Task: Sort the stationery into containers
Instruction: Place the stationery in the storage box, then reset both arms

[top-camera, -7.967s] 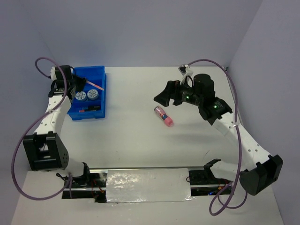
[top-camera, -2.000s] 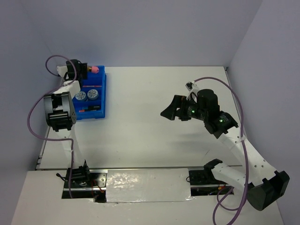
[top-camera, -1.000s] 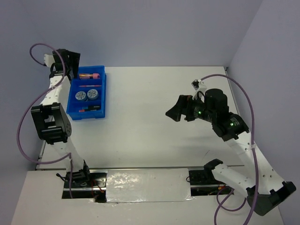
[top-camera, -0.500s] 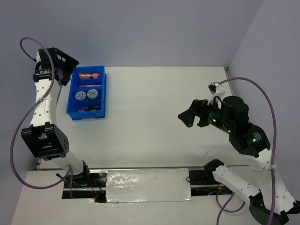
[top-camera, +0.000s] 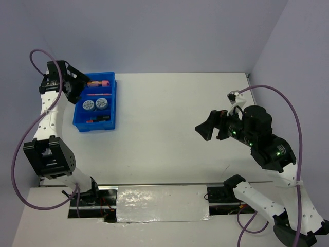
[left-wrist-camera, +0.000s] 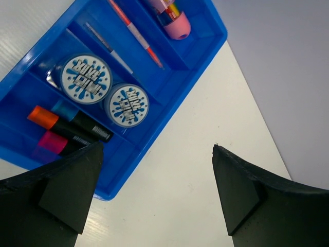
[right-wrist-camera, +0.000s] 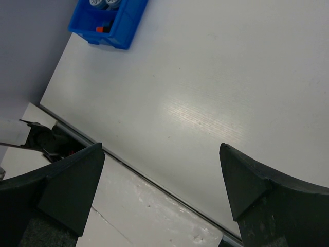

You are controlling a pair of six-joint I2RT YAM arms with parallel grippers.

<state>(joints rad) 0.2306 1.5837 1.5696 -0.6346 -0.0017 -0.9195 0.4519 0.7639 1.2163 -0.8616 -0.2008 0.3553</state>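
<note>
The blue tray [top-camera: 109, 110] stands at the table's back left and holds all the stationery I can see. In the left wrist view the tray [left-wrist-camera: 154, 126] carries a pink-capped tube [left-wrist-camera: 172, 20], an orange stick [left-wrist-camera: 136, 33], a grey stick [left-wrist-camera: 110, 50], two blue-white discs [left-wrist-camera: 86, 78] [left-wrist-camera: 127, 104] and black highlighters with orange [left-wrist-camera: 43, 116] and pink [left-wrist-camera: 51, 141] caps. My left gripper [top-camera: 72, 86] [left-wrist-camera: 157, 149] hovers open and empty over the tray's back-left corner. My right gripper [top-camera: 204, 129] [right-wrist-camera: 161, 146] hangs open and empty above the table's right half, far from the tray [right-wrist-camera: 123, 31].
A silvery taped strip [top-camera: 162, 203] runs along the near edge between the arm bases, and it also shows under the right gripper as a strip [right-wrist-camera: 154, 206]. Purple cables [top-camera: 295, 128] loop off both arms. Walls close in the back and both sides.
The left gripper has come in slightly toward the tray's back-left corner. The right arm pulled back to the right a second ago and has since held still.
</note>
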